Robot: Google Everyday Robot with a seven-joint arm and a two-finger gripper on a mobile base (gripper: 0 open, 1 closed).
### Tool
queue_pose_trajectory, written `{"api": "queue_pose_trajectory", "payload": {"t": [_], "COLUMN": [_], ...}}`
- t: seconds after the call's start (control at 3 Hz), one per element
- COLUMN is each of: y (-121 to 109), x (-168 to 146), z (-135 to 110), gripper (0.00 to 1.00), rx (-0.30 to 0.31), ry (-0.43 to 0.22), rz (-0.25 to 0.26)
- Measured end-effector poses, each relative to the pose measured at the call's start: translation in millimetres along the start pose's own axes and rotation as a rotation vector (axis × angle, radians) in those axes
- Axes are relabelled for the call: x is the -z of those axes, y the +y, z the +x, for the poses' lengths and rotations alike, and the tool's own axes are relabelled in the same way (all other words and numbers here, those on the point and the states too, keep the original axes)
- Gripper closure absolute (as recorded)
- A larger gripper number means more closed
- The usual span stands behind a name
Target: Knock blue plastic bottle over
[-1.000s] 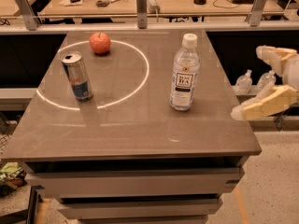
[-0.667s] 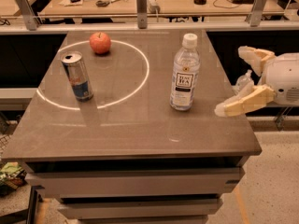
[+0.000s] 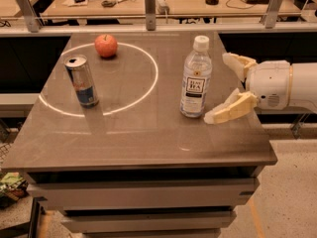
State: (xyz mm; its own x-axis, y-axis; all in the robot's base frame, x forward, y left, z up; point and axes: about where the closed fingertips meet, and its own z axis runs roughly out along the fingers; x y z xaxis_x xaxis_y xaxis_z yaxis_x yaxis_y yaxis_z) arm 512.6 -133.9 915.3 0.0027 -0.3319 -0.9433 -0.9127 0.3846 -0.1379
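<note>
Pincer (image 3: 217,89) moved in, beside blue plastic bottle (image 3: 196,78)

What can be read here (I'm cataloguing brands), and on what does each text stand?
No text can be quoted.
Bottle: white label with dark print, too blurred to read.
Can: blue and silver markings, too blurred to read.
Hand, open beside the bottle, over the table edge: no text visible.
</note>
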Motion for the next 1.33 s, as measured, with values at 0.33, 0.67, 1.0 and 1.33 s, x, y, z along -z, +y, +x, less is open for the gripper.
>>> {"api": "queue_pose_trajectory", "payload": {"t": [0.33,0.67,1.0,1.33], "y": [-1.0,-2.3,-4.6,-4.5], "x": [-20.5,-38.9,-52.0,-59.4], "z": [-1.0,-5.1,-5.6,-3.5], "gripper": [0.00,0.00,0.18,0.41], "rx": [0.007,0.006,-0.008,-0.022], "ry": [-0.036,-0.073,-0.111,-0.130], "rz": [-0.029,-0.046,-0.067,-0.085]}}
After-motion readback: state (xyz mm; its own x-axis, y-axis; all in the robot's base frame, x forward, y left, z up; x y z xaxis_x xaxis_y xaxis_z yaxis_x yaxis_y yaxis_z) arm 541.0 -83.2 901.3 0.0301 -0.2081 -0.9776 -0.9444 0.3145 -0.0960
